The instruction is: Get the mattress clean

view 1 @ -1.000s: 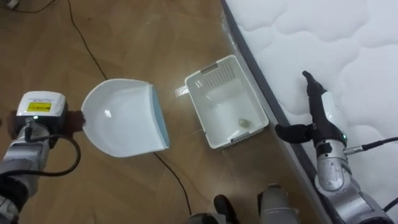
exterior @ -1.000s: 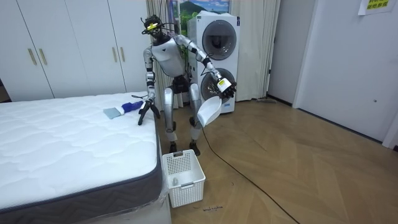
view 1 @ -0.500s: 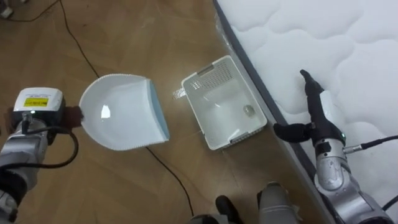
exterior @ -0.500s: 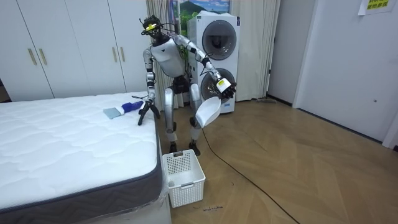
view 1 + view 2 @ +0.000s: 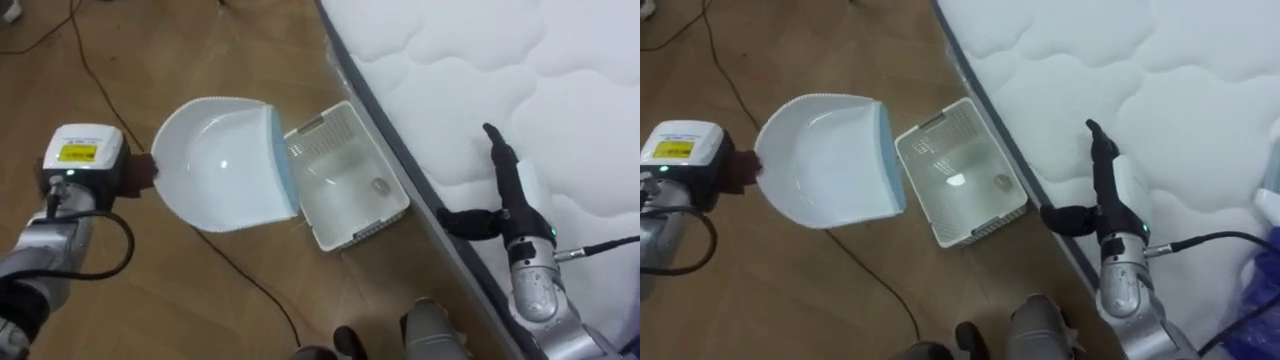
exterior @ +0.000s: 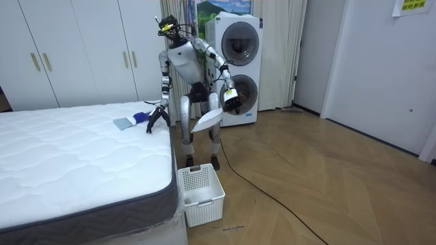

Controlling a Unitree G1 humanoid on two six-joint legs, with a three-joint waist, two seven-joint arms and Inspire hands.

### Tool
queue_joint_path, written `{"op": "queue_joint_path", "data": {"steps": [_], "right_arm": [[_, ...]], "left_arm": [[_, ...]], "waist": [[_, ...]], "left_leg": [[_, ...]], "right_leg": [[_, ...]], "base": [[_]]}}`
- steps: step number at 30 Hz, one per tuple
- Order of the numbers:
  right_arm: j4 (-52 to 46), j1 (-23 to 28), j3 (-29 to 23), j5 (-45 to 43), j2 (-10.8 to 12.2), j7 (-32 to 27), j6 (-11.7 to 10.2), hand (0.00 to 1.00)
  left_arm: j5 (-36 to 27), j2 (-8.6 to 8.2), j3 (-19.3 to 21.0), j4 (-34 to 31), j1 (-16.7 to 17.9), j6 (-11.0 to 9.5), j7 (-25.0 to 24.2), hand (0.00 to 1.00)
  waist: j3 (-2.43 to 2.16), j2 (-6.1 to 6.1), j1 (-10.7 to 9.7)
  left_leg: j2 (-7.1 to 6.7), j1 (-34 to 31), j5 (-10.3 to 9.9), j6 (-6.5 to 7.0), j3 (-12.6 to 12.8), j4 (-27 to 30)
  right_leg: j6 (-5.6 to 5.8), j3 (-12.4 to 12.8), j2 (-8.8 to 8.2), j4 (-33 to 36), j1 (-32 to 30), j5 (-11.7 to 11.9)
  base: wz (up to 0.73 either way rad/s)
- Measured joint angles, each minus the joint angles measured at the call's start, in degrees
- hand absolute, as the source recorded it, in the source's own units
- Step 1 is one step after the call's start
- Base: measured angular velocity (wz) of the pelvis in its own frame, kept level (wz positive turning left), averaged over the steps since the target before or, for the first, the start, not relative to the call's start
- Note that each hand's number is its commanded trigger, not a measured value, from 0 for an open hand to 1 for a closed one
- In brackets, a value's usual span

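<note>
Two hands in play: left hand [image 5: 80,165] has its fingers clamped on the handle of a white dustpan [image 5: 225,160] and holds it up off the wooden floor [image 5: 200,290]. Right hand [image 5: 505,195] rests at the edge of the bed [image 5: 480,60], fingers straight and together, thumb out to the side, holding nothing. The robot stands beside the bed with a white perforated basket [image 5: 325,130] on the floor just below it. From the head, the pan's bluish lip overlaps the basket's left rim, and the room view shows the pan well above the basket. The pan looks empty, and one small scrap [image 5: 380,186] lies in the basket. The step is probably tipping sweepings into the basket, nearly done. To do it well, bring the lip fully over the opening, lower it before tilting, tilt lip-down, and don't knock the rim. A blue brush [image 6: 141,117] with flat grey bristles lies on the mattress near the right hand, so the bed likely needs more clearing.
</note>
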Motion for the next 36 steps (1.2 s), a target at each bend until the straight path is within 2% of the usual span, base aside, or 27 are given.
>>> {"op": "queue_joint_path", "data": {"steps": [2,5,8,10,13,14,15,16,17,18,19,20,21,22,23,25,26,27,29,31,33,36], "right_arm": [[2.4,-0.1,0.0,0.4,1.0,-0.1,-0.2,0.00],[3.4,0.9,-1.2,1.1,1.7,-0.4,-0.3,0.00],[4.0,2.8,-4.6,1.7,2.2,-0.9,0.8,0.00],[3.9,3.9,-6.0,2.4,2.1,-1.1,0.8,0.00],[3.9,5.7,-7.1,3.6,2.2,-1.7,1.1,0.00],[3.8,6.3,-7.3,4.5,2.3,-2.0,1.8,0.00],[3.8,6.5,-7.5,4.6,2.4,-2.0,2.2,0.00],[3.8,6.9,-7.5,4.6,2.8,-1.9,3.0,0.00],[3.8,7.1,-7.4,4.5,3.2,-1.8,3.3,0.00],[3.8,7.1,-7.4,4.5,3.4,-1.6,3.3,0.00],[3.7,7.2,-7.3,4.8,4.0,-1.0,3.3,0.00],[3.4,8.0,-6.9,5.1,4.3,-0.4,3.4,0.00],[2.9,8.4,-6.7,5.1,4.5,0.2,3.4,0.00],[1.7,9.6,-6.8,5.1,4.9,0.7,3.5,0.00],[1.3,9.9,-6.8,5.0,5.5,0.9,3.6,0.00],[1.1,10.2,-6.9,5.0,5.8,1.3,3.5,0.00],[1.1,10.2,-7.2,5.0,5.8,1.3,3.5,0.00],[1.0,10.3,-7.2,5.0,5.8,1.3,3.5,0.00],[-0.3,10.5,-7.2,5.1,6.1,1.9,3.4,0.00],[-0.8,10.5,-6.9,5.1,6.5,2.6,3.0,0.00],[-0.9,10.6,-6.8,5.2,6.5,4.1,2.6,0.00],[-3.0,11.6,-6.9,5.2,6.8,5.3,2.6,0.00]], "left_arm": [[-0.2,-0.34,0.4,-2.4,3.2,-1.3,1.1,1.00],[-0.2,-1.02,1.2,-5.3,6.2,-2.9,2.0,1.00],[-0.3,-2.09,3.1,-7.4,6.4,-4.4,2.3,1.00],[-1.8,-2.53,4.5,-9.1,6.7,-5.3,2.6,1.00],[-3.3,-4.32,7.5,-12.6,9.2,-5.7,3.7,1.00],[-3.5,-5.43,8.6,-14.1,10.3,-6.1,3.8,1.00],[-3.5,-6.10,9.0,-14.5,10.7,-6.3,3.8,1.00],[-3.5,-7.34,9.3,-15.0,11.8,-6.4,3.8,1.00],[-4.1,-8.64,9.6,-15.3,13.1,-6.3,3.8,1.00],[-4.5,-9.24,9.8,-15.6,13.9,-6.2,3.8,1.00],[-4.6,-10.61,10.5,-16.3,15.6,-6.2,3.8,1.00],[-4.5,-11.67,10.6,-16.7,16.8,-6.1,3.7,1.00],[-4.5,-12.05,10.6,-16.9,17.4,-6.1,3.7,1.00],[-4.5,-12.52,10.7,-17.4,18.3,-6.1,3.7,1.00],[-4.5,-12.56,11.0,-17.7,18.7,-6.1,3.7,1.00],[-4.6,-12.97,11.8,-17.8,18.9,-6.0,3.7,1.00],[-4.7,-13.43,12.5,-17.9,18.9,-6.1,3.7,1.00],[-4.7,-13.59,12.8,-18.2,18.9,-6.1,3.7,1.00],[-4.7,-14.12,14.6,-19.4,18.9,-6.6,3.7,1.00],[-4.9,-14.27,14.7,-20.3,19.0,-6.6,3.7,1.00],[-5.3,-15.16,14.7,-21.4,20.2,-6.7,3.6,1.00],[-7.8,-16.49,14.7,-21.4,21.9,-6.7,3.5,1.00]], "waist": [[-0.39,-0.66,-0.2],[-0.85,-1.16,-0.1],[-1.03,-1.35,0.2],[-1.26,-1.66,0.2],[-1.89,-2.55,0.7],[-2.20,-2.99,1.4],[-2.24,-3.23,1.6],[-2.57,-4.20,2.4],[-2.79,-4.99,3.2],[-2.82,-5.25,3.6],[-2.90,-5.67,4.3],[-3.06,-6.36,5.5],[-3.07,-6.57,6.1],[-3.28,-6.98,6.7],[-3.19,-7.57,6.8],[-3.28,-7.96,6.6],[-3.28,-7.91,6.4],[-3.28,-7.93,6.4],[-3.28,-7.93,6.4],[-3.29,-7.99,6.4],[-3.28,-7.87,6.4],[-3.30,-7.96,5.8]], "left_leg": [[0.05,2.4,0.0,-0.02,0.0,-0.7],[0.27,4.7,0.0,-0.02,0.0,-1.7],[0.22,6.2,-0.1,0.05,-0.1,-2.4],[0.05,7.4,-0.3,0.45,-0.1,-2.8],[0.10,10.6,-1.4,0.85,0.1,-4.5],[0.42,12.1,-2.5,0.76,0.1,-5.4],[0.57,12.8,-2.9,0.78,0.3,-5.7],[1.13,14.5,-3.2,0.92,2.7,-6.5],[2.17,16.6,-3.4,0.97,5.8,-7.8],[2.68,17.7,-3.5,0.93,7.4,-8.3],[4.27,19.8,-3.8,0.92,11.1,-9.9],[5.31,21.9,-3.9,0.65,15.3,-11.3],[5.75,22.8,-4.1,0.45,16.9,-11.8],[6.78,24.0,-4.3,0.17,20.3,-12.4],[7.56,25.0,-4.7,-0.16,23.3,-12.5],[8.34,26.3,-5.3,-0.69,27.0,-12.5],[8.64,27.1,-5.7,-0.95,28.4,-12.5],[8.65,27.4,-5.8,-1.00,28.4,-12.5],[8.73,28.3,-6.1,-1.26,28.4,-12.9],[8.93,29.1,-6.2,-1.50,29.2,-13.1],[9.16,30.7,-6.2,-1.88,30.7,-13.8],[9.35,33.0,-6.2,-2.83,31.0,-14.5]], "right_leg": [[0.29,1.8,1.18,-2.0,2.3,0.8],[0.84,3.0,2.07,-4.6,4.8,1.7],[1.55,3.4,2.12,-6.5,6.7,2.5],[2.05,4.2,2.16,-7.3,7.7,2.8],[2.59,6.0,2.89,-9.2,9.5,3.7],[2.73,5.8,3.22,-9.9,10.0,4.5],[2.85,5.3,3.22,-10.3,10.3,5.0],[2.85,3.9,2.97,-10.9,10.6,6.0],[2.21,-0.1,2.01,-12.1,10.8,7.7],[1.61,-2.8,1.39,-12.7,11.0,8.6],[0.42,-7.6,0.50,-14.5,11.8,10.5],[-1.01,-13.0,-0.29,-16.4,12.8,12.4],[-1.76,-15.7,-0.63,-17.1,13.2,13.1],[-3.34,-21.2,-1.41,-18.5,13.9,14.5],[-4.85,-25.1,-1.68,-19.8,14.3,15.5],[-6.40,-28.7,-1.36,-21.6,14.8,16.6],[-7.07,-30.0,-0.96,-22.6,15.2,17.2],[-7.25,-30.0,-0.61,-23.0,15.3,17.4],[-7.58,-27.7,1.48,-24.8,16.0,18.7],[-7.71,-27.5,2.09,-25.3,16.5,18.9],[-7.87,-27.3,2.74,-26.0,17.6,18.8],[-7.87,-25.6,4.10,-26.4,19.2,18.3]], "base": [[-0.56],[-0.34],[-0.12],[-0.24],[-0.51],[-0.77],[-0.96],[-1.20],[-1.34],[-1.54],[-1.69],[-1.75],[-1.67],[-1.50],[-1.37],[-1.16],[-1.00],[-0.83],[-0.67],[-0.40],[-0.30],[-0.19]]}}
